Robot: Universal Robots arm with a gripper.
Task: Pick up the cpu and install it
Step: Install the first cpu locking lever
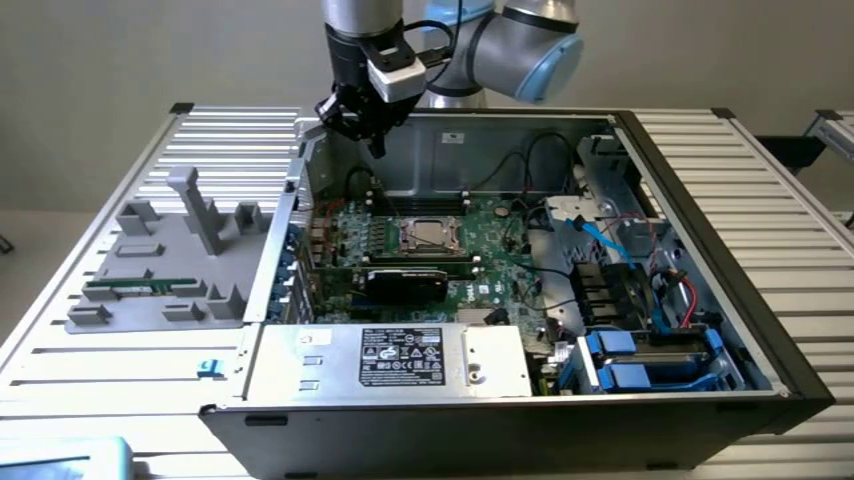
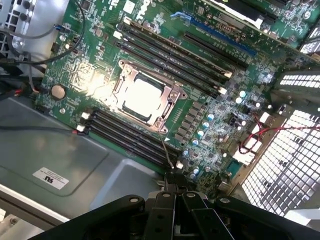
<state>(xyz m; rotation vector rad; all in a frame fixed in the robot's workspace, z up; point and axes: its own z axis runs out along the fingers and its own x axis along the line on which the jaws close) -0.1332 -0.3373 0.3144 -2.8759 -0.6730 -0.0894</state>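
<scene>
1 cpu point(image 1: 427, 236) in its socket point(image 2: 122, 80), well below closed pincer point(image 1: 378, 150).

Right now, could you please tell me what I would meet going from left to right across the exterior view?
Grey parts holder → cpu → blue drive caddies. The graphics card and the cables overlap these, so I have left them out.
</scene>
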